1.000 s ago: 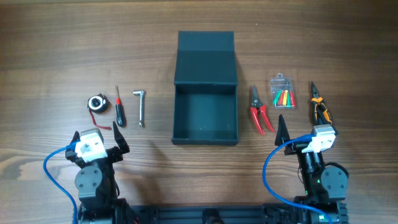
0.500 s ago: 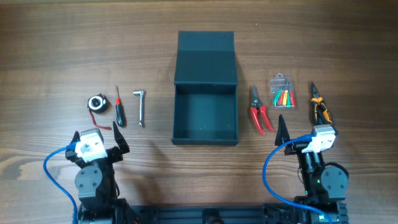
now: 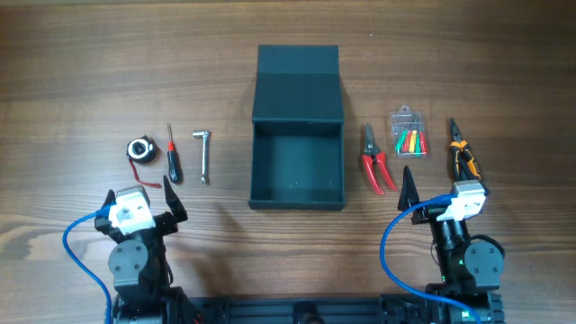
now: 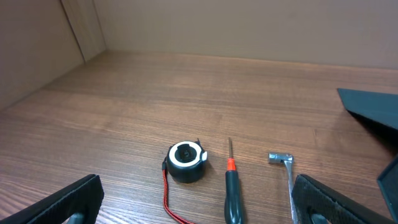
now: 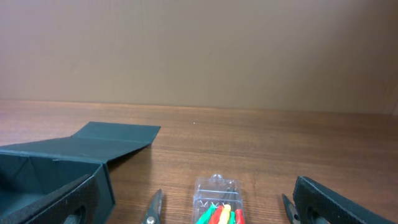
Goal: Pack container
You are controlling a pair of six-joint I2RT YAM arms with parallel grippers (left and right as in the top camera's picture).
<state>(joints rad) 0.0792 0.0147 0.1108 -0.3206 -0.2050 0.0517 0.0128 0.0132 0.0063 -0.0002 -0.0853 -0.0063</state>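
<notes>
The dark teal container (image 3: 297, 203) stands open and empty at the table's middle, its flap lid (image 3: 297, 85) laid back flat. My left gripper (image 3: 138, 191) sits near the front left, open and holding nothing. In the left wrist view its fingers (image 4: 68, 202) flank the red strap of a round black tape reel (image 4: 185, 160) and the handle of a screwdriver (image 4: 232, 193). My right gripper (image 3: 438, 184) is open at the front right, also holding nothing. The right wrist view shows the container (image 5: 56, 165) at left and a clear case (image 5: 216, 199) ahead.
Left of the container lie the tape reel (image 3: 139, 149), the screwdriver (image 3: 171, 157) and an L-shaped wrench (image 3: 203, 155). To its right lie red-handled cutters (image 3: 376, 164), the clear case of coloured pieces (image 3: 409, 133) and orange-handled pliers (image 3: 463, 155).
</notes>
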